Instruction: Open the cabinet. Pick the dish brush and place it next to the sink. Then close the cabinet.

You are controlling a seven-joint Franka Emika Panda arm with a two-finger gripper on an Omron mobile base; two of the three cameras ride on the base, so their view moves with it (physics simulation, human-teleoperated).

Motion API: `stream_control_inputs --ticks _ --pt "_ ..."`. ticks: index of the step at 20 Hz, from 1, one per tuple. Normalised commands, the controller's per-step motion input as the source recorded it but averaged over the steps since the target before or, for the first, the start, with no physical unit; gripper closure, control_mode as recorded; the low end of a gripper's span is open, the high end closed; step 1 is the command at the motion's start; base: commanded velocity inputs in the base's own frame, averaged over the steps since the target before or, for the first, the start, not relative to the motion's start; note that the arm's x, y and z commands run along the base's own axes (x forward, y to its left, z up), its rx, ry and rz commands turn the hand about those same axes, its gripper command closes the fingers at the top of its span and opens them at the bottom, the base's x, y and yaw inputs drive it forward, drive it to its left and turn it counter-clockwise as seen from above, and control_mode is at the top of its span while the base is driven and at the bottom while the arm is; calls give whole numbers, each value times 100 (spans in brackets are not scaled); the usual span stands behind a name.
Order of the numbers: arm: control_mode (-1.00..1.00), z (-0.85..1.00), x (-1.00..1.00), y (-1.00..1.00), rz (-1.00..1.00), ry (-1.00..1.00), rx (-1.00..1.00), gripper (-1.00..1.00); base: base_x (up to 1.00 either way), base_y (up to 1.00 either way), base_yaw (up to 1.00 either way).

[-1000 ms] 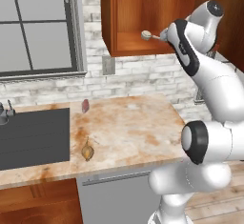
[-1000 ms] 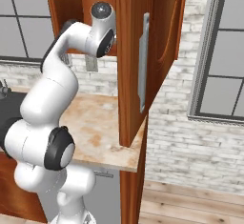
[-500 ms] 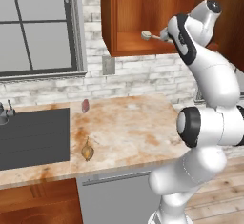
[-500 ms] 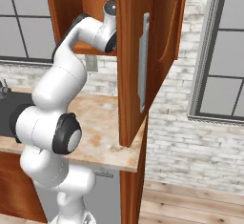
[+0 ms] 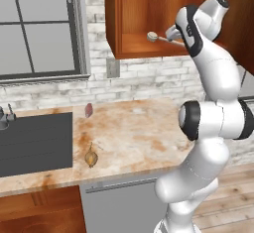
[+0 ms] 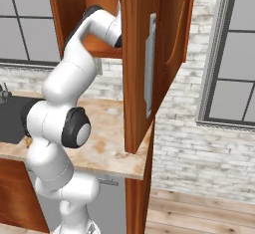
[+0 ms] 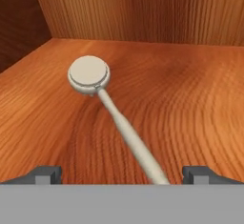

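The cabinet (image 6: pixel 149 54) stands open and the dish brush (image 7: pixel 107 108) lies flat on its shelf, head away from the gripper (image 7: pixel 116 175), whose fingertips are spread wide either side of the handle. Judging from this, easing forward and closing mid-handle would grip best. The handle's near end is cut off in the hand view.

The white arm's upper links have been swung further into the open reddish-brown wooden wall cabinet (image 5: pixel 139 14). The two-finger gripper (image 7: pixel 122 174) has been brought closer over the cream handle of the cream-headed dish brush (image 7: pixel 89 74).
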Motion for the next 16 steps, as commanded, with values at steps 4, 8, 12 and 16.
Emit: stream_control_inputs --ticks 4,8,12,16 --pt "-100 0 2 0 10 0 0 -100 0 0 0" --pt "-100 -2 8 0 8 0 0 -100 0 0 0" --pt "-100 -18 14 0 4 0 0 -100 0 0 0" --pt "-100 -22 29 0 0 0 0 -100 0 0 0"
